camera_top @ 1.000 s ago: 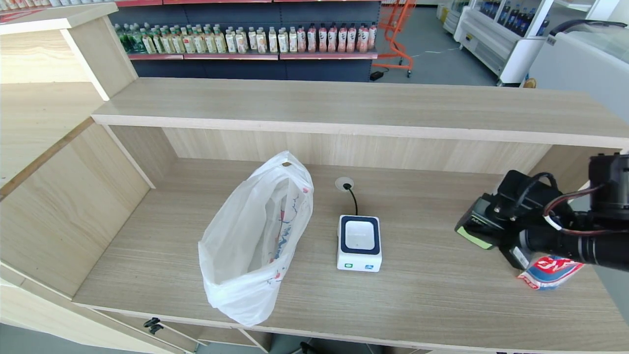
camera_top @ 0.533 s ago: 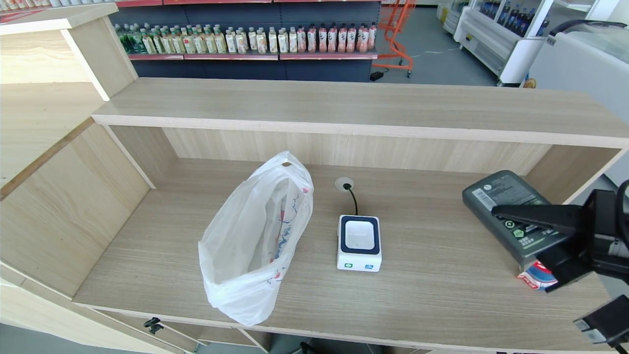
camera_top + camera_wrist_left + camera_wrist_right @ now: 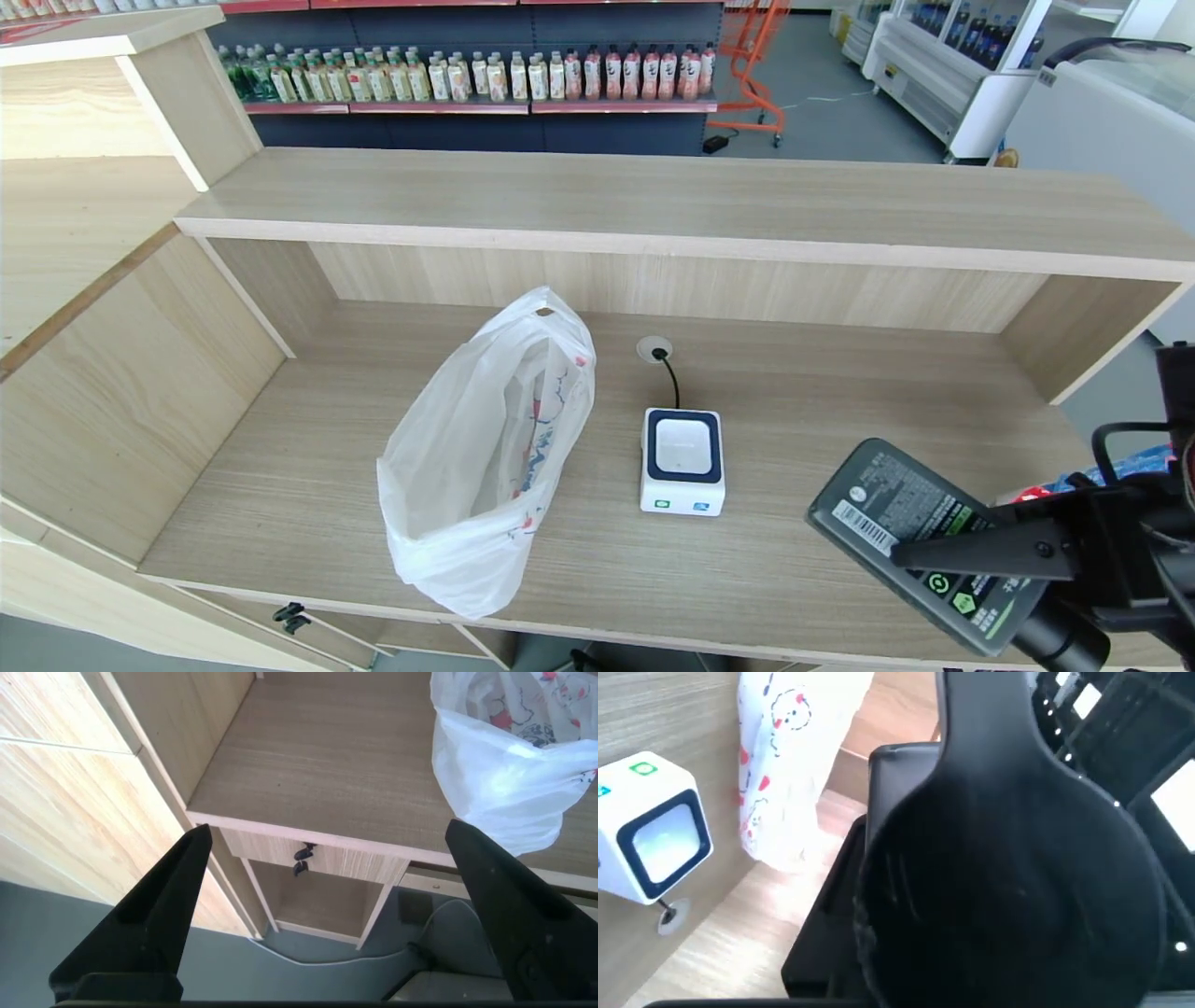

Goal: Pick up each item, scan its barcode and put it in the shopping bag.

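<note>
My right gripper [image 3: 980, 558] is shut on a flat dark grey pack [image 3: 910, 532] with green marks, holding it above the counter's front right corner. The pack's printed face with a white barcode label [image 3: 857, 526] is turned up. The white scanner [image 3: 682, 459] with its dark-framed window sits at mid-counter, left of the pack; it also appears in the right wrist view as the scanner [image 3: 654, 840]. The white shopping bag [image 3: 485, 448] lies open left of the scanner. My left gripper [image 3: 336, 915] is open and hangs off the counter's front left corner, near the bag [image 3: 523, 756].
A red and blue snack bag [image 3: 1125, 464] lies at the counter's right edge behind my right arm. The scanner's cable [image 3: 668, 378] runs to a hole in the counter. A raised shelf [image 3: 653, 201] and side walls enclose the counter [image 3: 822, 411].
My right gripper has lifted the dark pack from the right back of the counter and brought it toward the front edge, turned printed side up. The bag and scanner have not moved.
</note>
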